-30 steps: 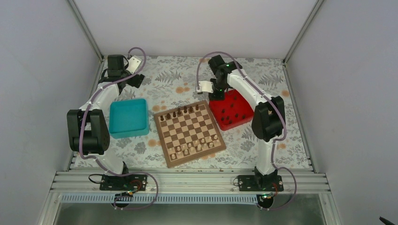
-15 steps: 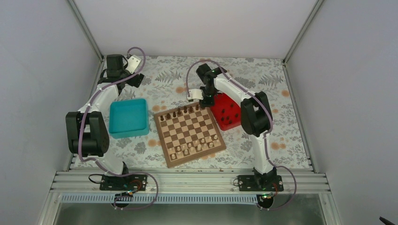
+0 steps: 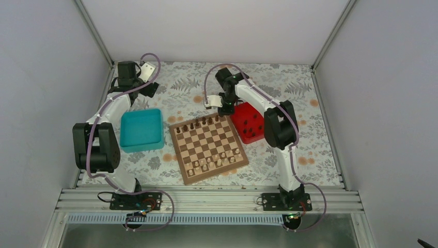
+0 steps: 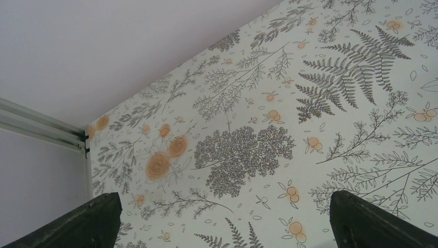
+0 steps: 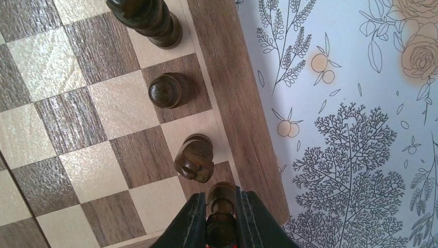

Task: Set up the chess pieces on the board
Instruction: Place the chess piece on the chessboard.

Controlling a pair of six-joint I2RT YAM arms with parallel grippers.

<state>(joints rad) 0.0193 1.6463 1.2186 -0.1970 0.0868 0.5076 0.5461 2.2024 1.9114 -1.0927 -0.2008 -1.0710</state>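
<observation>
Pinching a dark chess piece between its fingers, the right gripper hangs over the far corner square of the board just beside the knight, so I'd say lower straight, centre it, avoid clipping the knight, then release; the left gripper hangs spread and empty over the table.

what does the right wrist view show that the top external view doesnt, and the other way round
Only the right wrist view shows the right gripper with jaws shut on a dark piece by the board edge, and the horse-head shape of the knight beside it. Only the top external view shows the whole board, the pale pieces on its near rows, the teal tray, the red tray holding loose pieces, and the left arm. Both show the board's far edge with its back row and the flowered cloth.
</observation>
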